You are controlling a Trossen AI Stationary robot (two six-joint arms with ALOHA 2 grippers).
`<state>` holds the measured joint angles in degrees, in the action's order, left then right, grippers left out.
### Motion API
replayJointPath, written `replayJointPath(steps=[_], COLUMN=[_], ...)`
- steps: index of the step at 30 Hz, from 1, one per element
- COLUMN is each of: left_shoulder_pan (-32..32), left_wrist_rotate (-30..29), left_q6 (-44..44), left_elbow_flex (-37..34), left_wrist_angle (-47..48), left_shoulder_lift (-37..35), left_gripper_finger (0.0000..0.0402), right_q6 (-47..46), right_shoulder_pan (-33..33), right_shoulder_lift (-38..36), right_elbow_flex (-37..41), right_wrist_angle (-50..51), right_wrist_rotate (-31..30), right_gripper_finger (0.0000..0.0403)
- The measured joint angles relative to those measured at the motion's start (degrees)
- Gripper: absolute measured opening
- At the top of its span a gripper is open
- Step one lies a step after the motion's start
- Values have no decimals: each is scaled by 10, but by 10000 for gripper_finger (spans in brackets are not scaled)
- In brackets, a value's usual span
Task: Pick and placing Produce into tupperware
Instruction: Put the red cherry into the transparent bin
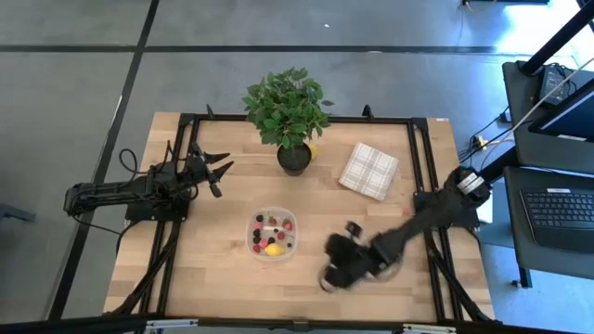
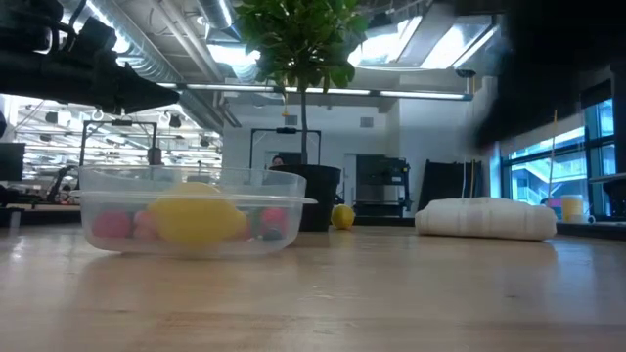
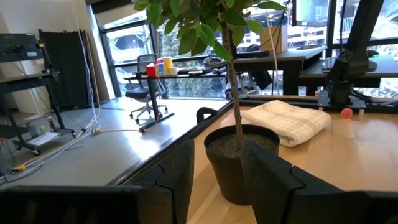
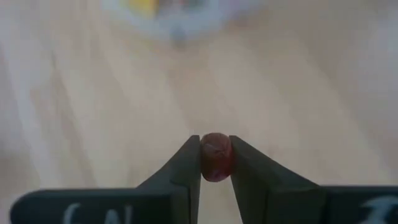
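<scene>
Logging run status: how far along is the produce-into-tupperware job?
Mostly done: the tupperware already holds several berries and a lemon. In hand: the right tool is shut on a red berry over the table beside the container, not yet dropped in. Left: a yellow piece sits by the plant pot, and a pink piece lies beyond the cloth. The left tool waits open near the plant.

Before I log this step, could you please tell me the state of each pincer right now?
Left pincer: open, holding nothing, beside the potted plant.
Right pincer: closed on a red berry, above the table.
</scene>
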<state>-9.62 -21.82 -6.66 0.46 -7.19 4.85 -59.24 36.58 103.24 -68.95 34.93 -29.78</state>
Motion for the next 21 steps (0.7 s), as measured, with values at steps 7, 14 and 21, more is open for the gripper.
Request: replayJointPath(steps=[7, 14, 21], left_shoulder_pan=[0, 0, 0], left_wrist_rotate=[0, 0, 0], left_q6=[0, 0, 0], left_elbow_flex=[0, 0, 0], left_wrist_angle=[-1, -1, 0], left_shoulder_lift=[0, 0, 0], left_gripper_finger=[126, 126, 126], right_q6=[292, 453, 523], right_shoulder_pan=[-121, -194, -230], right_shoulder_lift=[0, 0, 30], right_elbow_flex=[0, -1, -2], right_wrist_angle=[-205, -349, -457], right_wrist_rotate=[89, 170, 252], right_gripper_finger=[74, 74, 74])
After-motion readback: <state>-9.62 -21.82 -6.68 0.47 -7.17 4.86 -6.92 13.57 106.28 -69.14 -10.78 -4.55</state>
